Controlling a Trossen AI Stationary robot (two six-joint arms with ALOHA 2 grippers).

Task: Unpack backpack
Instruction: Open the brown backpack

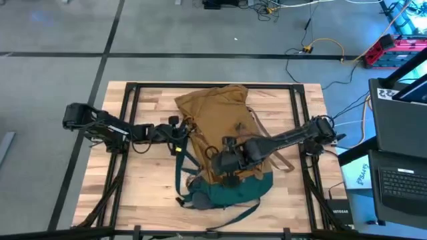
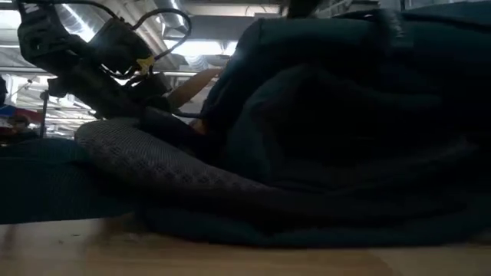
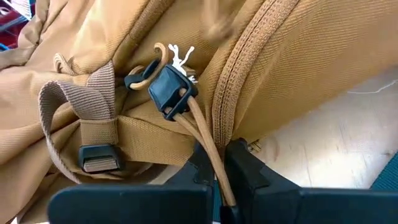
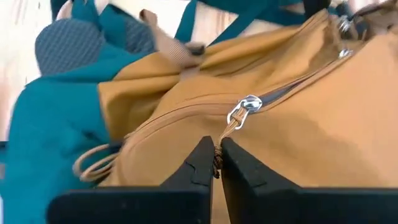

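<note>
One backpack (image 1: 220,120) flat on the table (image 1: 147,187). Two grippers: left gripper (image 3: 217,186) pinched on one tan cord (image 3: 202,130), right gripper (image 4: 216,165) pinched on one zipper pull (image 4: 233,124).

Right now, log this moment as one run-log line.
left claw: shut on drawcord | right claw: shut on zipper pull cord | backpack: flat on table, zipper partly open

The backpack (image 1: 223,137) lies mid-table (image 1: 150,193), left gripper (image 1: 179,139) beside it, right gripper (image 1: 223,160) upon it
</note>
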